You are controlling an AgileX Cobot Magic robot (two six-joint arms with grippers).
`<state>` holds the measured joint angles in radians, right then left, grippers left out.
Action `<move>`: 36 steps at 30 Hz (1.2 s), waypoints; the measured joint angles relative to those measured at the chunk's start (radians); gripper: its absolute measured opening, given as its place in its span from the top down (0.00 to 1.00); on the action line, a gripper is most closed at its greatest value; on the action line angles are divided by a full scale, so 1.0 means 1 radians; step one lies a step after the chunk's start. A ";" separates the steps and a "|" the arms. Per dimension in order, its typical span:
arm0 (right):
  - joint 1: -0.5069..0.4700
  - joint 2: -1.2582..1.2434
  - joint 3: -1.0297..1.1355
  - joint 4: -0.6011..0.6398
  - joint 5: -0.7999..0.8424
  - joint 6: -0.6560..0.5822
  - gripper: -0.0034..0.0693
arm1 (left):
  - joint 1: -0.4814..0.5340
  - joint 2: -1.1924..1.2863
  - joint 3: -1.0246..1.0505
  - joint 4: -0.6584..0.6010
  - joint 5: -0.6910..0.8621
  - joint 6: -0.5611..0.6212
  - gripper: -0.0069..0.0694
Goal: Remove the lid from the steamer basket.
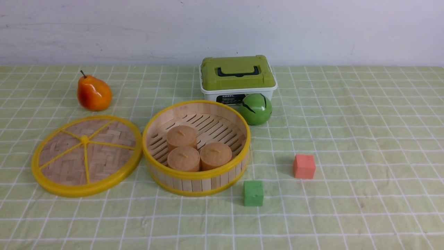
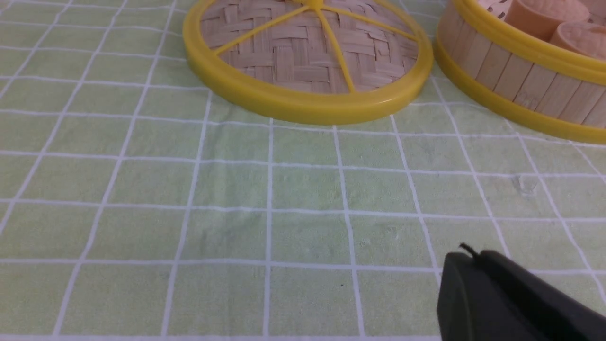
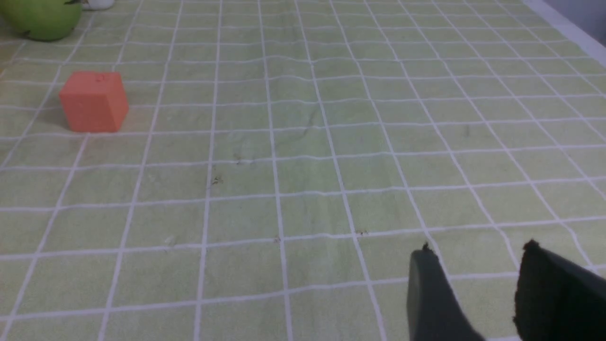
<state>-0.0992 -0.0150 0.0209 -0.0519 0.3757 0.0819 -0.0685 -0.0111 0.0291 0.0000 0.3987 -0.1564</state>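
The lid [image 1: 86,155], a woven bamboo disc with a yellow rim and spokes, lies flat on the cloth just left of the steamer basket [image 1: 196,147]. The basket is uncovered and holds three tan round buns [image 1: 194,151]. Lid [image 2: 307,57] and basket [image 2: 521,76] also show in the left wrist view. My left gripper [image 2: 473,258] is shut and empty, hovering over bare cloth short of the lid. My right gripper [image 3: 478,255] is open and empty over bare cloth, away from the basket. Neither gripper shows in the front view.
An orange pear [image 1: 93,93] sits behind the lid. A white box with a green lid [image 1: 237,78] and a green ball [image 1: 256,108] stand behind the basket. A green cube [image 1: 253,193] and a red cube [image 1: 304,166] lie to its right; the red cube [image 3: 93,101] shows in the right wrist view.
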 joint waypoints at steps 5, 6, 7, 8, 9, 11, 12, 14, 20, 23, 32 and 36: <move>0.000 0.000 0.000 0.000 0.000 0.000 0.62 | 0.000 0.000 0.000 0.000 0.000 0.000 0.91; 0.000 0.000 0.000 0.000 0.000 0.000 0.62 | 0.000 0.000 0.000 0.000 0.000 0.000 0.91; 0.000 0.000 0.000 0.000 0.000 0.000 0.62 | 0.000 0.000 0.000 0.000 0.000 0.000 0.91; 0.000 0.000 0.000 0.000 0.000 0.000 0.62 | 0.000 0.000 0.000 0.000 0.000 0.000 0.91; 0.000 0.000 0.000 0.000 0.000 0.000 0.62 | 0.000 0.000 0.000 0.000 0.000 0.000 0.91; 0.000 0.000 0.000 0.000 0.000 0.000 0.62 | 0.000 0.000 0.000 0.000 0.000 0.000 0.91; 0.000 0.000 0.000 0.000 0.000 0.000 0.62 | 0.000 0.000 0.000 0.000 0.000 0.000 0.91; 0.000 0.000 0.000 0.000 0.000 0.000 0.62 | 0.000 0.000 0.000 0.000 0.000 0.000 0.90; 0.000 0.000 0.000 0.000 0.000 0.000 0.62 | 0.000 0.000 0.000 0.000 0.000 0.000 0.90; 0.000 0.000 0.000 0.000 0.000 0.000 0.62 | 0.000 0.000 0.000 0.000 0.000 0.000 0.89; 0.000 0.000 0.000 0.000 0.000 0.000 0.62 | 0.000 0.000 0.000 0.000 0.000 0.000 0.88; 0.000 0.000 0.000 0.000 0.000 0.000 0.62 | 0.000 0.000 0.000 0.000 0.000 0.000 0.87</move>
<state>-0.0992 -0.0150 0.0209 -0.0519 0.3757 0.0819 -0.0685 -0.0111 0.0291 0.0000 0.3987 -0.1564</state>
